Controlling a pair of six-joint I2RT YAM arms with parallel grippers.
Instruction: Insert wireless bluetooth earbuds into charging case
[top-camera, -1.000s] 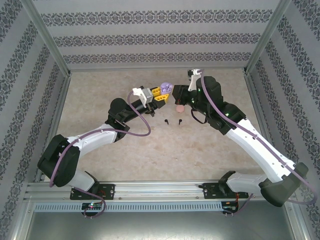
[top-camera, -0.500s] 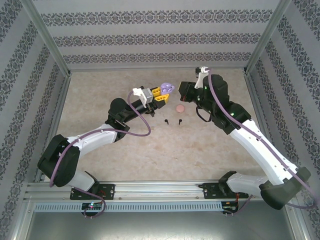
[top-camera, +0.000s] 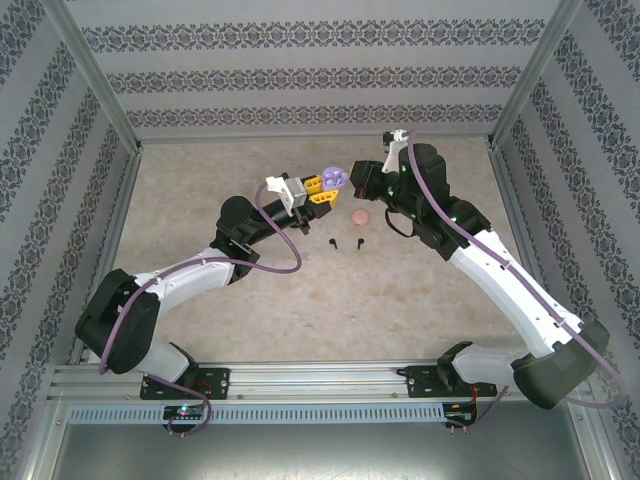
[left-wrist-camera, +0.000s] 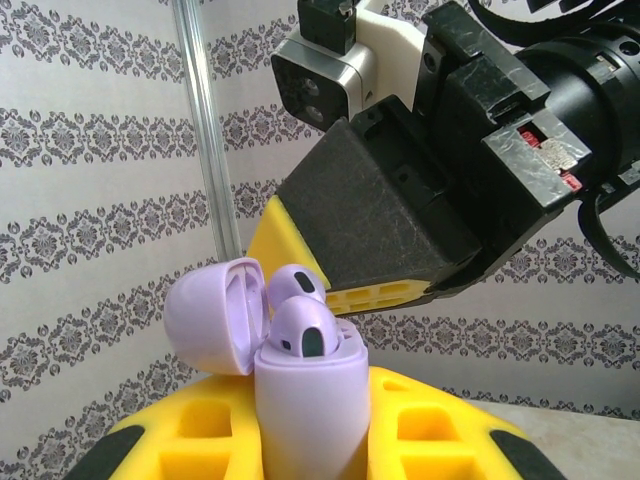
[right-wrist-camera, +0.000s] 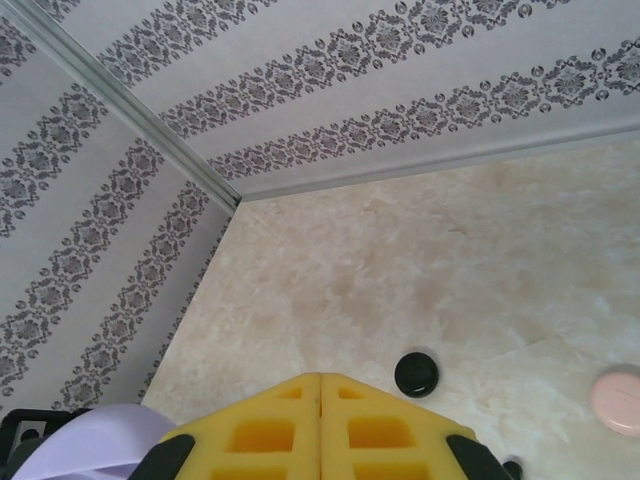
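Striped, patterned walls (top-camera: 320, 75) enclose a beige marbled tabletop (top-camera: 300, 290). Two lilac earbuds (left-wrist-camera: 304, 330) sit side by side in the wells of the lilac case (left-wrist-camera: 305, 410), their rounded heads poking up above its rim. The case stands upright with its lid (left-wrist-camera: 213, 315) swung back to one side. The left pincer (top-camera: 322, 188) grips this case between its yellow fingers (left-wrist-camera: 210, 435) and holds it raised off the tabletop, towards the back middle. The right pincer (right-wrist-camera: 320, 392) has its two yellow fingers pressed flat together with nothing between them. Its tip hangs just beside and slightly above the open case, apart from the earbuds. Below, a pair of black earbuds (top-camera: 346, 242) lies loose on the tabletop, the two near one another. A closed pink case (top-camera: 361, 216) rests just behind them, under the right arm. From the right wrist, a small black round thing (right-wrist-camera: 416, 374) shows on the surface near the pink case.
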